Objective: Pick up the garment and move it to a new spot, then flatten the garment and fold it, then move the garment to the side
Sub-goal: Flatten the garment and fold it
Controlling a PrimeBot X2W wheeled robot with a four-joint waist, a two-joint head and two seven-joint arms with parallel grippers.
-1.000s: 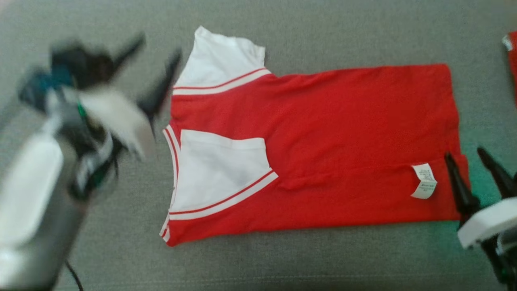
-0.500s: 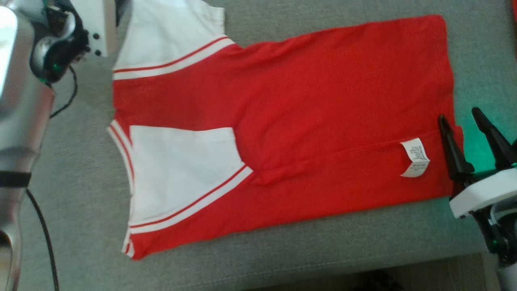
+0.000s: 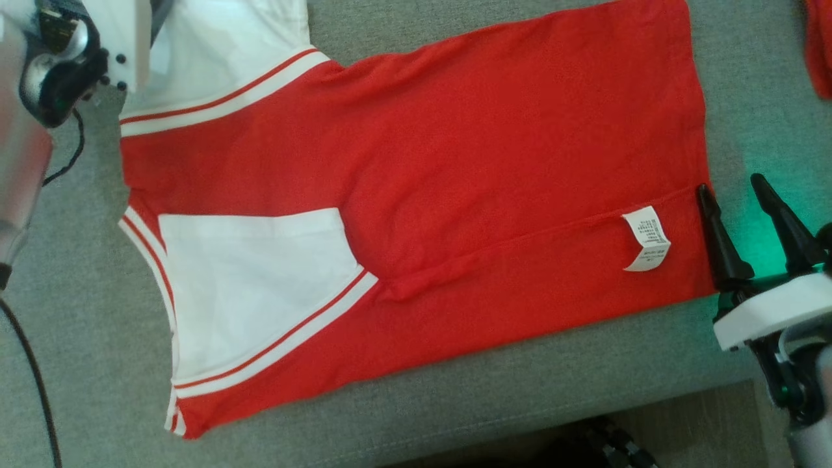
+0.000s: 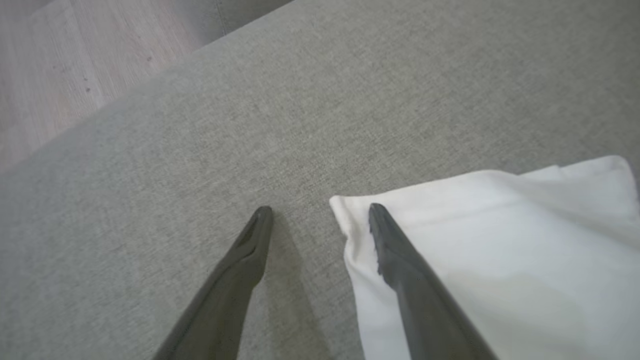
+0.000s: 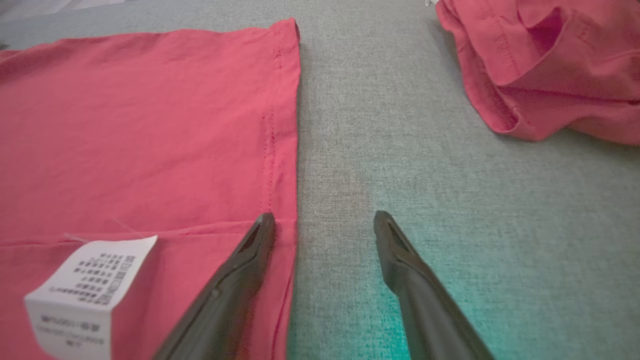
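The garment (image 3: 455, 169) is a red shirt with white sleeves, lying flat and folded lengthways on the grey cushion (image 3: 455, 403). A white label (image 3: 647, 238) shows near its hem. My right gripper (image 3: 729, 182) is open at the hem's near corner. In the right wrist view, the right gripper (image 5: 324, 215) has one finger over the red hem (image 5: 280, 150) and the other over bare cushion. My left gripper (image 4: 320, 208) is open astride the corner of the white sleeve (image 4: 500, 240), one finger above the sleeve, the other over grey fabric. The left arm's wrist (image 3: 65, 71) sits at the top left.
Another red garment (image 5: 550, 75) lies crumpled beyond the hem, at the far right (image 3: 820, 45). The cushion's front edge runs along the bottom, with floor (image 3: 682, 429) below it. Wooden floor (image 4: 50, 75) lies past the cushion's far edge. A black cable (image 3: 32, 377) hangs from the left arm.
The camera has shifted, so the whole picture slid left and up. My left arm swung from beside the collar up to the far sleeve's corner. The right gripper stayed open at the hem.
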